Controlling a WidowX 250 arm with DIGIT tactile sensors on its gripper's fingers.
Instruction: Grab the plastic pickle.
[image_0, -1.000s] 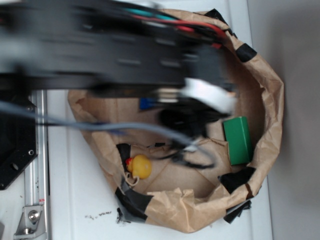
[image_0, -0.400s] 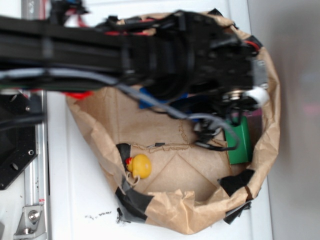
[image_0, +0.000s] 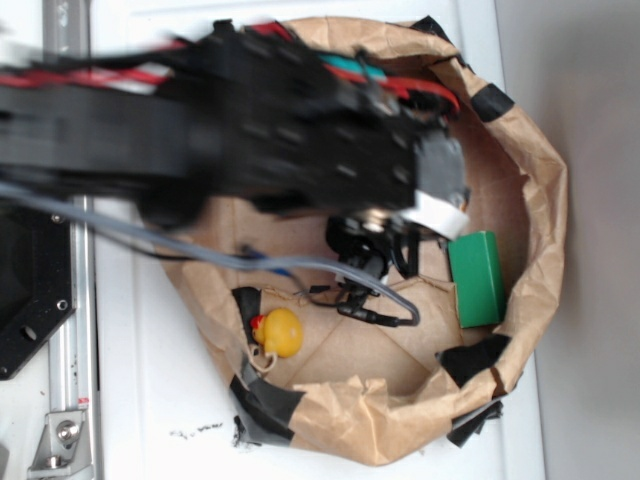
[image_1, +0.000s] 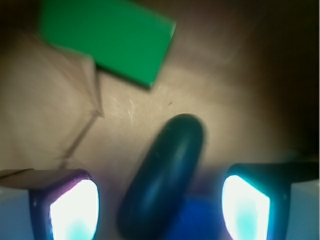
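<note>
Gripper (image_1: 160, 205): spread wide, holding nothing. Its two fingers (image_1: 75, 210) show lit pads at either side of the pickle, with a clear gap on both sides and no contact visible.

Pickle (image_1: 162, 175): very dark green, smooth, rounded ends. It lies tilted on the brown paper between the fingers, nearer the wrist view's left finger. In the exterior view it is hidden under the arm (image_0: 250, 120).

Blue piece (image_1: 197, 220): just beside the pickle's lower end, blurred.

Green block (image_1: 107, 40): beyond the pickle's far end, apart from it.

Paper bag (image_0: 545, 200): its rolled rim rings the pickle's place.

Yellow duck (image_0: 280, 332): inside the bag, well apart from the pickle's place.
</note>
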